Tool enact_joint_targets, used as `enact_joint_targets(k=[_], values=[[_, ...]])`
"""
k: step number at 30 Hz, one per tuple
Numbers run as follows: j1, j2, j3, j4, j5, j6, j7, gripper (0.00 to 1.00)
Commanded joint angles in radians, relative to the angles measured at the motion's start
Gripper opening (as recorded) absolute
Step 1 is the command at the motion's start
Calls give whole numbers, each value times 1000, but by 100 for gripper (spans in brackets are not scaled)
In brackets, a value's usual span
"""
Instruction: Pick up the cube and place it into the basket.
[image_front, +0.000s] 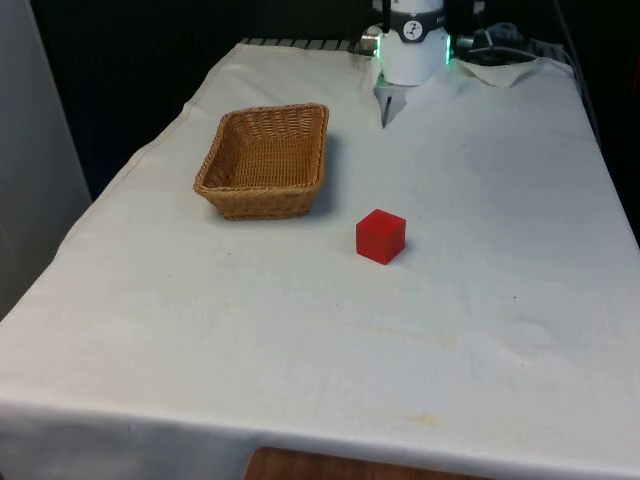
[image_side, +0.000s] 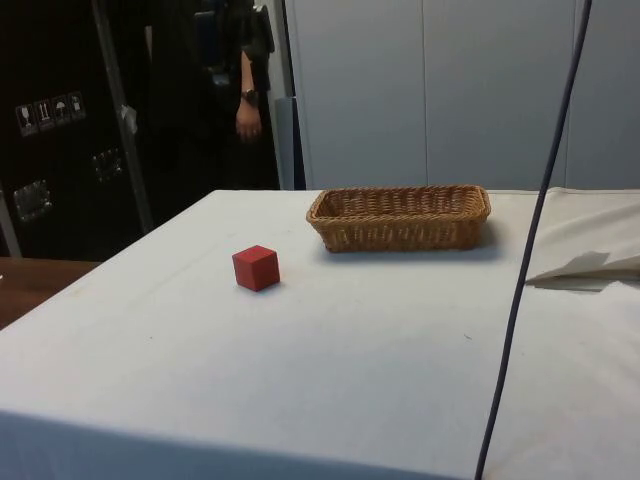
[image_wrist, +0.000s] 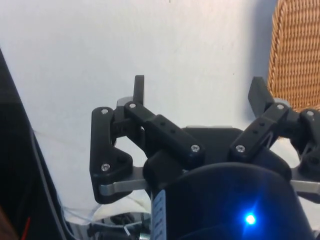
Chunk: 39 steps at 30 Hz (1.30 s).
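Gripper (image_wrist: 199, 92) wide open and empty above the cloth (image_wrist: 150, 45), basket (image_wrist: 296, 52) well below and off to one side, cube (image_front: 381, 236) well apart

I see a red cube (image_front: 381, 236), plain on every face that shows, darker on its shaded sides. The basket (image_front: 264, 160) is golden-brown wicker, tightly woven in a ribbed pattern, with a braided rim of the same tan. The cloth (image_front: 480, 300) over the counter is plain white, with a few faint specks and creases. My end effector (image_wrist: 199, 95) is matte black, with silver screw heads along its links. In the side view a person's sleeve (image_side: 255, 30) is dark, and the cable (image_side: 530, 250) is black.
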Motion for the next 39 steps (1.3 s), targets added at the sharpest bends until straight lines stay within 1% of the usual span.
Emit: enact_joint_targets(k=[1,2,3,4,7,8,9,10,12,13,16,17,18,20,24,25,26,28,31,32,34,39], values=[[3,2,1,-7,-8,22,16,100],[3,6,4,-15,-10,38,28,100],[3,6,4,-15,-10,38,28,100],[2,11,6,-24,-10,56,39,100],[2,18,9,-38,-10,80,56,100],[0,15,9,-31,-3,60,41,100],[2,22,10,-42,-9,90,62,100],[2,28,11,-50,-7,105,73,100],[2,32,11,-54,-6,113,78,100],[1,41,11,-60,-4,129,90,100],[1,56,12,-67,-2,150,107,100],[0,51,12,-62,-3,134,97,100],[1,61,12,-68,-2,156,113,100],[1,77,12,-72,0,177,132,100],[0,99,12,-77,1,204,156,100],[0,95,12,-73,-2,189,149,100],[0,104,12,-79,1,211,161,100],[0,121,12,-84,2,234,178,100],[0,140,12,-87,3,256,195,100],[0,137,12,-82,-2,238,191,100],[-1,157,12,-90,4,277,209,100],[-2,192,13,-94,5,322,233,100]])
